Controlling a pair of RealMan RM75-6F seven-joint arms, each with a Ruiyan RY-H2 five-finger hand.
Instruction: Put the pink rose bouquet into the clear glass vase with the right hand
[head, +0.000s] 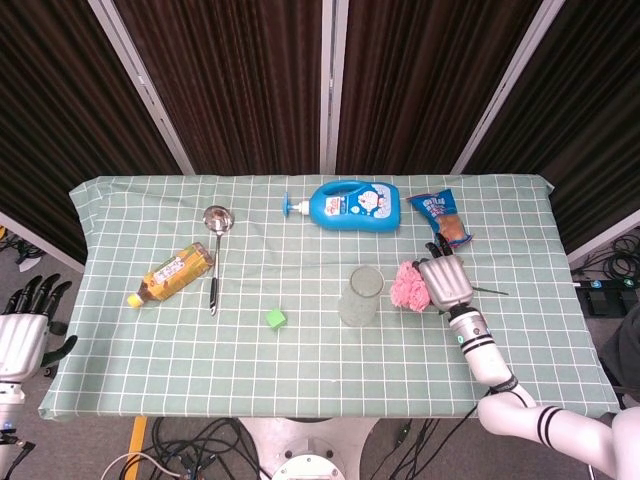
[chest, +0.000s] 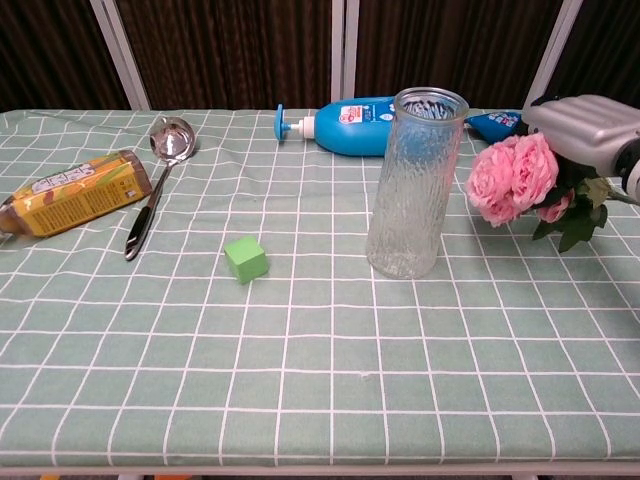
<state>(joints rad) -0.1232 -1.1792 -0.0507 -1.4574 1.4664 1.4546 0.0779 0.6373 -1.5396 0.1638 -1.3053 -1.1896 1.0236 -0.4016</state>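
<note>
The clear glass vase (head: 360, 296) (chest: 414, 184) stands upright near the table's middle. To its right my right hand (head: 445, 282) (chest: 589, 127) grips the pink rose bouquet (head: 407, 286) (chest: 518, 177) and holds it lifted off the cloth, blooms pointing toward the vase, green leaves hanging below and the stem trailing right. The blooms are about level with the vase's lower half, a short gap away. My left hand (head: 22, 332) hangs off the table's left edge, holding nothing, fingers apart.
A blue lotion pump bottle (head: 350, 205) and a snack packet (head: 441, 220) lie behind the vase. A small green cube (head: 276, 318), a metal ladle (head: 215, 250) and a yellow tea bottle (head: 175, 273) lie to the left on the checked cloth (head: 300, 370).
</note>
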